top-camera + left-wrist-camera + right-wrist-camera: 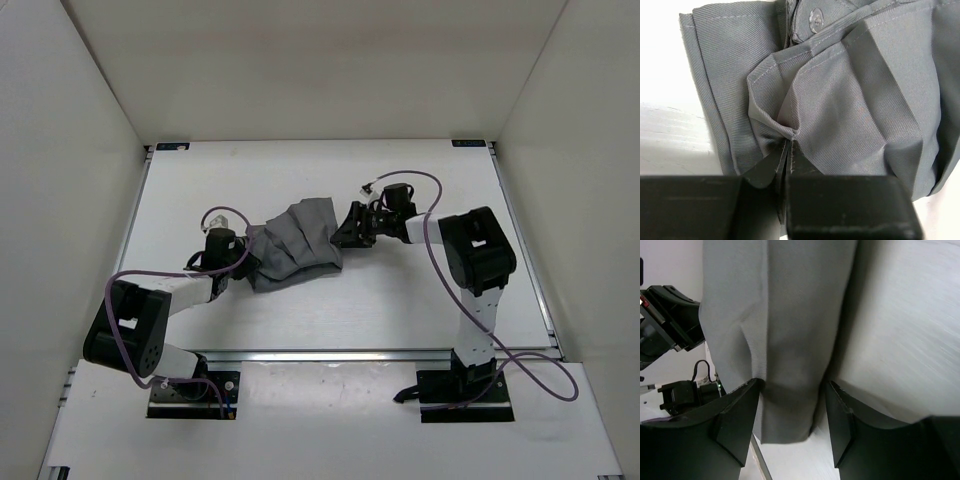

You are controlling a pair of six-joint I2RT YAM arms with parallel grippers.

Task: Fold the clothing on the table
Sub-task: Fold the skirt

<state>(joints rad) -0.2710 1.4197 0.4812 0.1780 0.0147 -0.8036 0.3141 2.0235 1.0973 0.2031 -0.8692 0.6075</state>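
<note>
Grip check: left gripper (788,150) clamped on clothing (298,243), right gripper (792,390) wide.
Left fingers are pressed together on a fold at the near-left end. Right fingers stand well apart, straddling the far-right edge, which is not squeezed. Left forearm reaches rightward from an elbow bent out left; right forearm reaches leftward from a raised elbow. Clothing lies crumpled mid-table (420,300), long axis running near-left to far-right.

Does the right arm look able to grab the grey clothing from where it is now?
Likely yes: the right gripper stands open with a fold of the clothing between its fingers, nothing in the way. The left gripper pinches the other side.
</note>
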